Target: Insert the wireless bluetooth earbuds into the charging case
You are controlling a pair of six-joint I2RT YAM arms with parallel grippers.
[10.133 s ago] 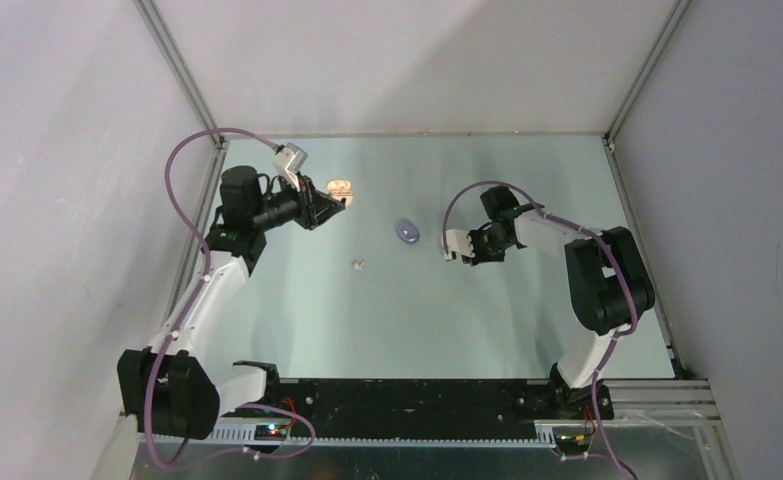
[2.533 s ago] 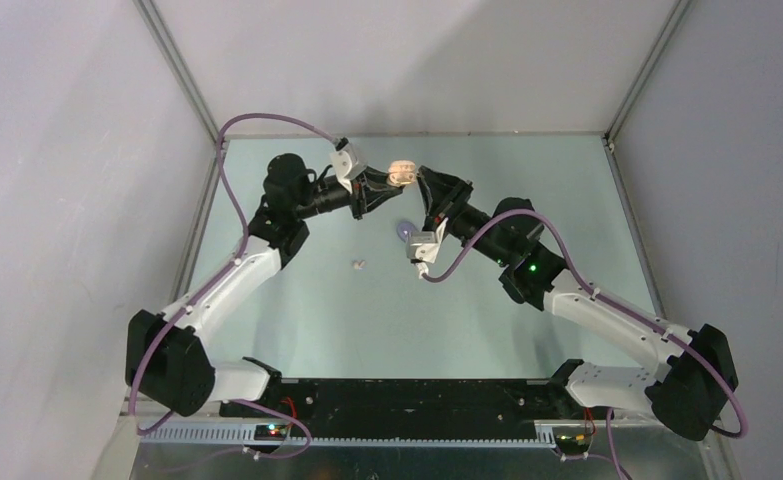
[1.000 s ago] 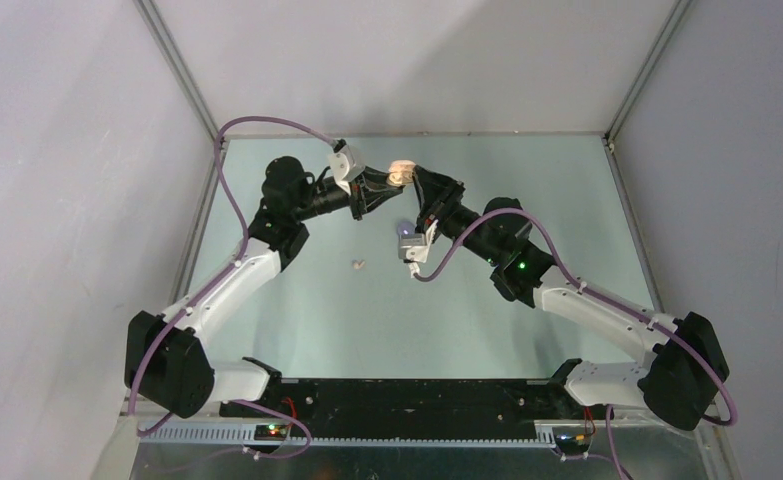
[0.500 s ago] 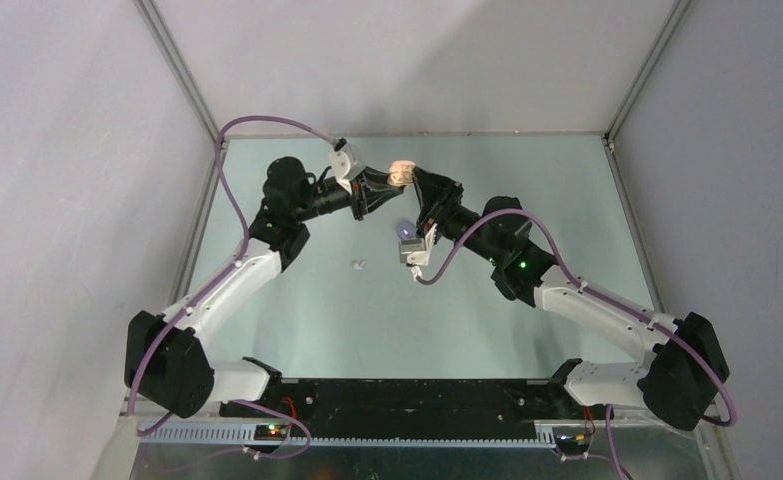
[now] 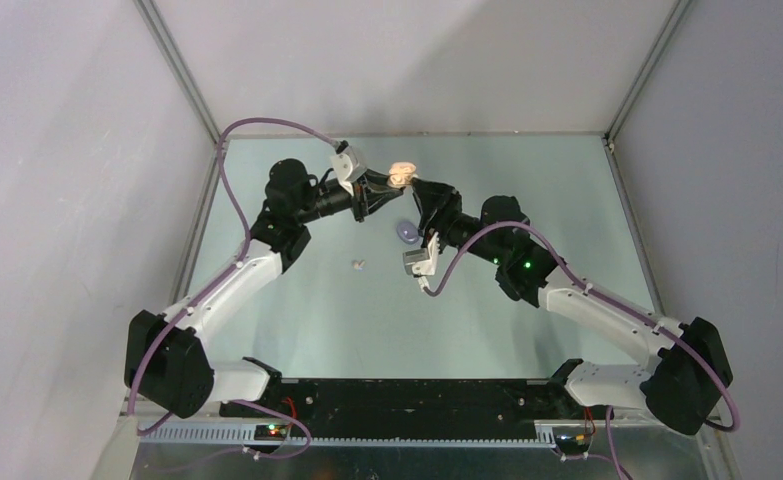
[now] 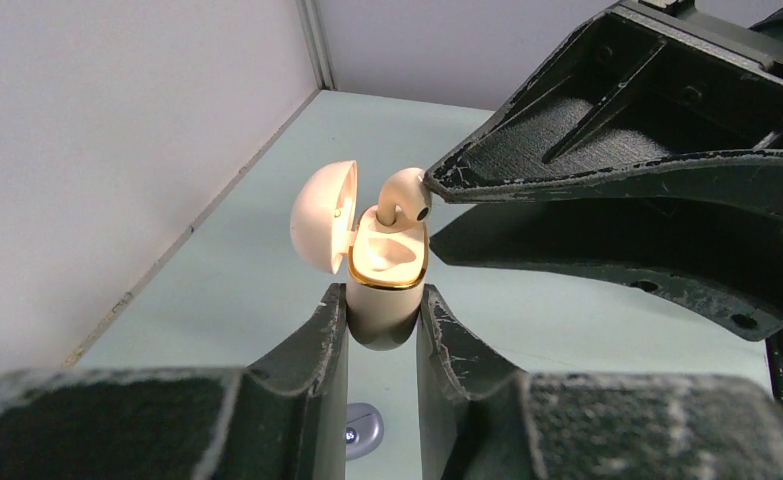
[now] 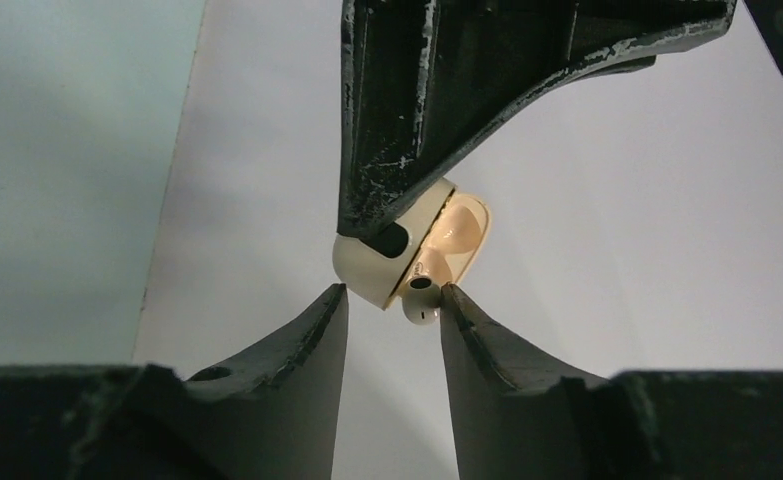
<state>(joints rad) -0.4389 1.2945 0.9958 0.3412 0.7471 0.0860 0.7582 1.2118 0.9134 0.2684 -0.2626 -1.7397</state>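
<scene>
Nearest to me on the pale green desk point(image 5: 317, 320), a small cream-white bud point(image 5: 359, 265) lies by itself, too small in the overhead view to make out more. Just beyond it and a little to the right sits a lilac oval case point(image 5: 407, 232), also alone on the desk and well below both wrists.

Further back, the two arms meet above the desk. My left tool point(image 6: 381, 312) is clamped on the lower body of a cream, gold-rimmed charging case point(image 6: 385, 268), holding it upright and off the desk. Its domed lid point(image 6: 322, 215) stands swung open to the left in the wrist view.

A cream-white stemmed earbud point(image 6: 402, 192) stands with its stem down inside the case's opening and its rounded head poking above the rim. My right tool point(image 7: 392, 300) is at the case from the opposite side with its jaws apart. The bud's head lies against one finger point(image 6: 607, 150), and a clear gap separates it from the other.
</scene>
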